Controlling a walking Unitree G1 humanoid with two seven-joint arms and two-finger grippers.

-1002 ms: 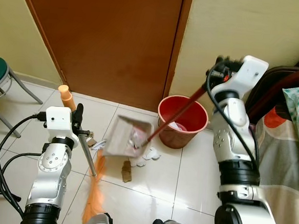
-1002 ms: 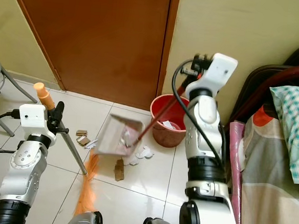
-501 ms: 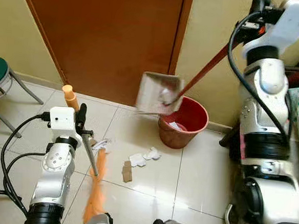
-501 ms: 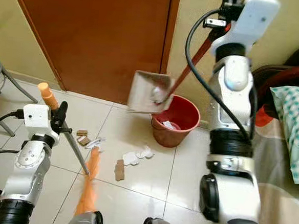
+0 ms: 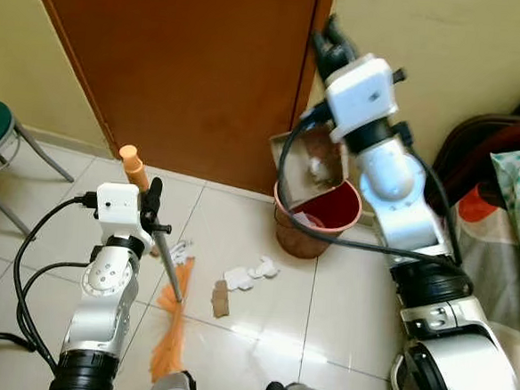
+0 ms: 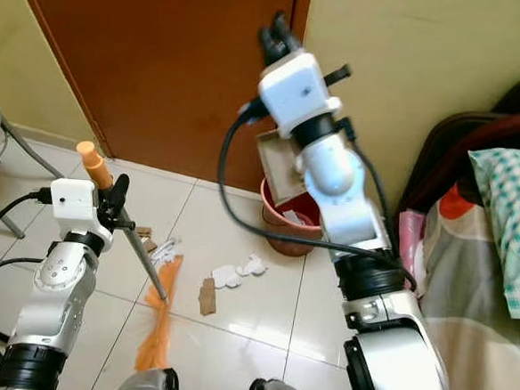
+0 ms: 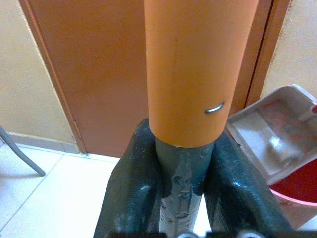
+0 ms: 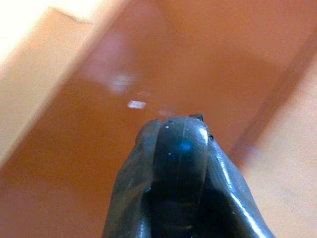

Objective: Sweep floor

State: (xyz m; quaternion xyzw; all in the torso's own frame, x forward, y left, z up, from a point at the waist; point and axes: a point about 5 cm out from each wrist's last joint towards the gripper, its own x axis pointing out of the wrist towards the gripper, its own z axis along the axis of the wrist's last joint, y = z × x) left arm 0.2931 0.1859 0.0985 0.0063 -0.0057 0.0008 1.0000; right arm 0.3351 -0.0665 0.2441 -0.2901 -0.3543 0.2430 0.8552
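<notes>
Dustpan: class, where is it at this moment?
In the left eye view the dustpan hangs tilted above the red bucket, right of centre, beside the brown door and below the raised right gripper.

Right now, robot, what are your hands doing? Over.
Left gripper shut on broom. Right gripper tipping dustpan over red bucket. Scraps on floor.

R end effector clamped on dark handle end, brown door behind
</notes>
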